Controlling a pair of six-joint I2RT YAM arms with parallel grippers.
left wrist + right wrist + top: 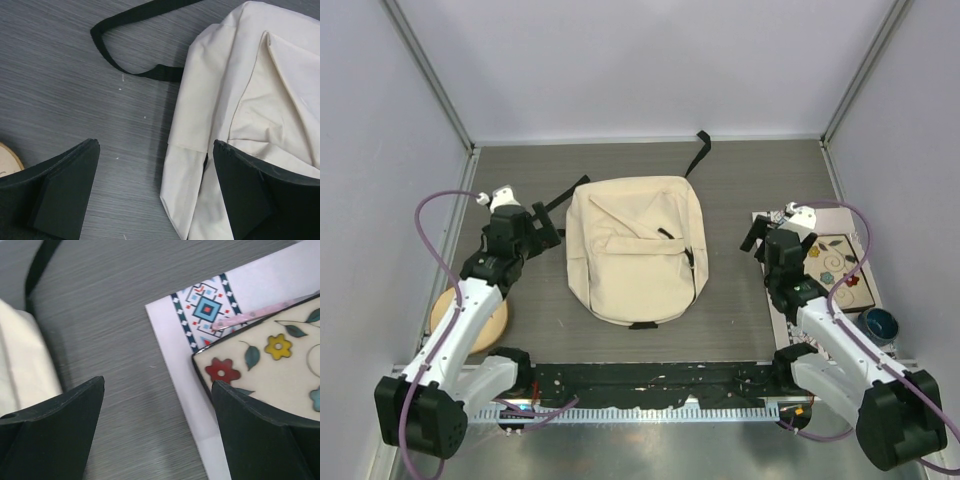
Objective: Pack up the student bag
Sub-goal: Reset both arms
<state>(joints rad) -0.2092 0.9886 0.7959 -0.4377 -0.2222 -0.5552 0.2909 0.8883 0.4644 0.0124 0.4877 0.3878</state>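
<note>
Grey wood-grain counter [740, 200] under everything. Student bag [635, 250] flat on it, front pocket up, between the two tools: just right of the left tool [156, 150], further off to the left of the right tool [157, 385]. Left tool wide open, nothing between the fingers [60, 190]; right-hand finger above the bag's side edge, left-hand finger over bare counter. Right tool likewise spread wide, holding nothing, above the counter. White sheet [167, 350] with a blue-and-red patterned strip partly beneath that tool's right-hand finger. Flowered cream case [270, 370] on the sheet, its corner just beside the same finger. Round tan disc [488, 325] behind the left tool, partly hidden under that arm. Black strap [162, 73] looped on the counter ahead of the left tool, joined to the bag. Dark blue round item [881, 322] behind the right tool, near the case; kind not identifiable. Thin pink rod [250, 316] ahead of the right tool, along the case's far edge.
</note>
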